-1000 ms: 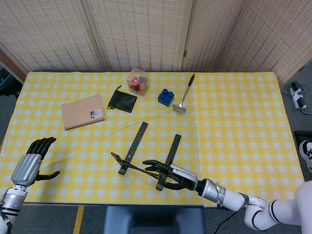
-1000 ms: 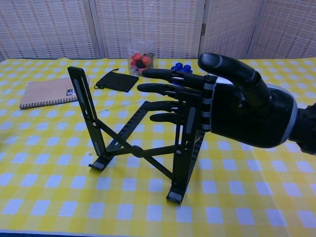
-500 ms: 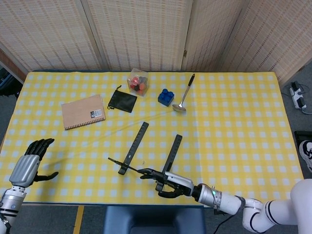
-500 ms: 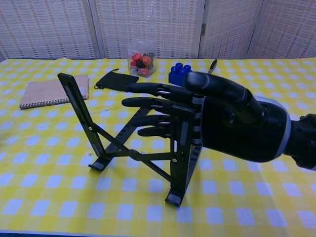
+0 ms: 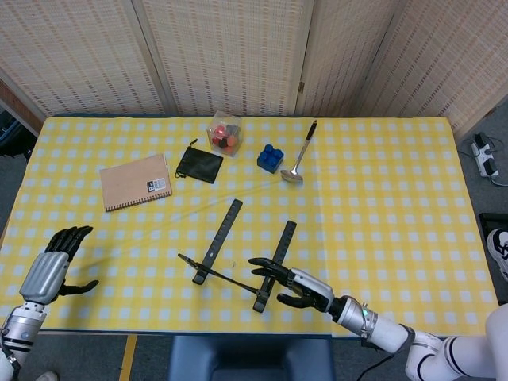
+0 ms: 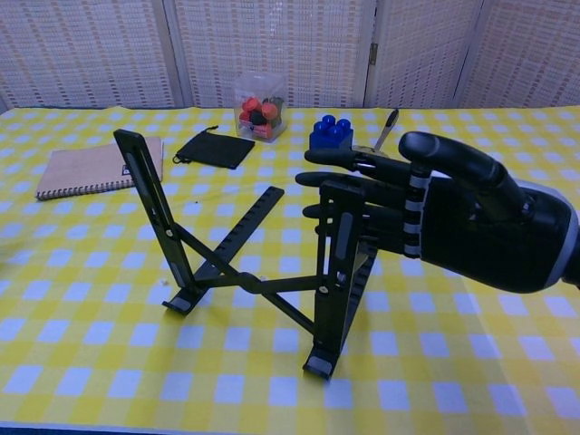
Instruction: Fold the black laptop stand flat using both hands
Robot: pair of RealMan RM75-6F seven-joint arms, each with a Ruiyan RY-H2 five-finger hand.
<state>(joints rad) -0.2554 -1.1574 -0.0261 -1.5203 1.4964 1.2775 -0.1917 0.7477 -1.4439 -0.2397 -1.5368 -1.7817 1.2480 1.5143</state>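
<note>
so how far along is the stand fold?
Nothing done: the black laptop stand is upright, its arms crossed and raised. In hand: the right hand is open beside the stand's right upright, fingers extended, contact unclear. The left hand is open near the table's left edge. The whole fold remains.

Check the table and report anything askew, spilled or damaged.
Nothing looks spilled or damaged. The black laptop stand is upright and unfolded. The right robot hand is beside its right upright; the left robot hand is off at the table's near left edge. The notebook and black pouch lie at slight angles.
</note>
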